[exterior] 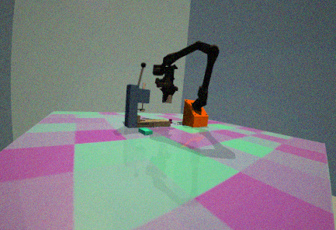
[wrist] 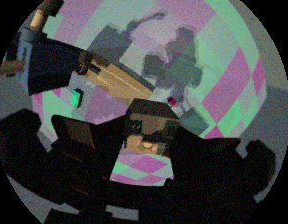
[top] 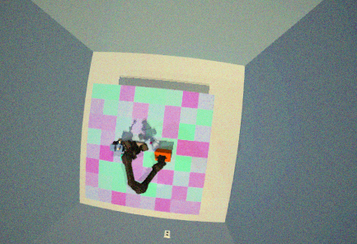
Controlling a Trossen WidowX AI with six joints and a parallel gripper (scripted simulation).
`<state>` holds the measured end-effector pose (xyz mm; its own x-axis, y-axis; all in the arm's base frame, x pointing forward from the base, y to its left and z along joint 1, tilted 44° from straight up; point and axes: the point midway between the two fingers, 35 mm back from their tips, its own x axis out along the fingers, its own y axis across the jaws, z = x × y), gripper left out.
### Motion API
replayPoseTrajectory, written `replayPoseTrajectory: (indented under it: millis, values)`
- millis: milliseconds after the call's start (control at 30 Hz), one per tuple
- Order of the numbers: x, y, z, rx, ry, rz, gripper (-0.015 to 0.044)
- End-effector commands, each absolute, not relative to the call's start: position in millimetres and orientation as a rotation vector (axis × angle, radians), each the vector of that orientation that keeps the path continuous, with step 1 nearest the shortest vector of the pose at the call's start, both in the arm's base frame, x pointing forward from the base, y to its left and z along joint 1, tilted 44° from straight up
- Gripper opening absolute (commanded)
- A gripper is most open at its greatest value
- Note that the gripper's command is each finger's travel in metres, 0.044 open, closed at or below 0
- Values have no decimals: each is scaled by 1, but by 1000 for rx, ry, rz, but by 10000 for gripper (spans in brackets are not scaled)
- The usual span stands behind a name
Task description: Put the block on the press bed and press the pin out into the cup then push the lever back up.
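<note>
Brown block (exterior: 167, 99) (wrist: 151, 131) sits gripped in the pincer (exterior: 168, 96) (wrist: 147, 119), above the table (exterior: 112, 171).

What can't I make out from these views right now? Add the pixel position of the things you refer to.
- Pin: in the wrist view, dark shadow and blur on the block (exterior: 167, 99) (wrist: 151, 122) keep it from being told for certain.
- Pincer's (exterior: 168, 97) fingertips: too small and dark in the exterior view to trace their contact.
- Press bed (exterior: 154, 123) (wrist: 115, 80): the arm covers part of it in the top view.
- Cup: too small and blurred to identify in any view.

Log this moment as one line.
claw: shut on block | block: above press bed, not placed | lever: up
</note>
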<state>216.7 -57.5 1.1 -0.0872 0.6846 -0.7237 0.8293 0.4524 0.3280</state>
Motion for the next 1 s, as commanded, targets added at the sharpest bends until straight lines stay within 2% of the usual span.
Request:
replayPoseTrajectory:
  millis: [0, 333, 600, 967]
  values:
    - [217, -58, 1, 1387, 1831, -352, 0]
    - [217, -58, 1, 1600, 1829, -669, 0]
    - [218, -56, -1, 1604, 1828, -676, 0]
    - [237, -10, -29, 1607, 1827, -678, 0]
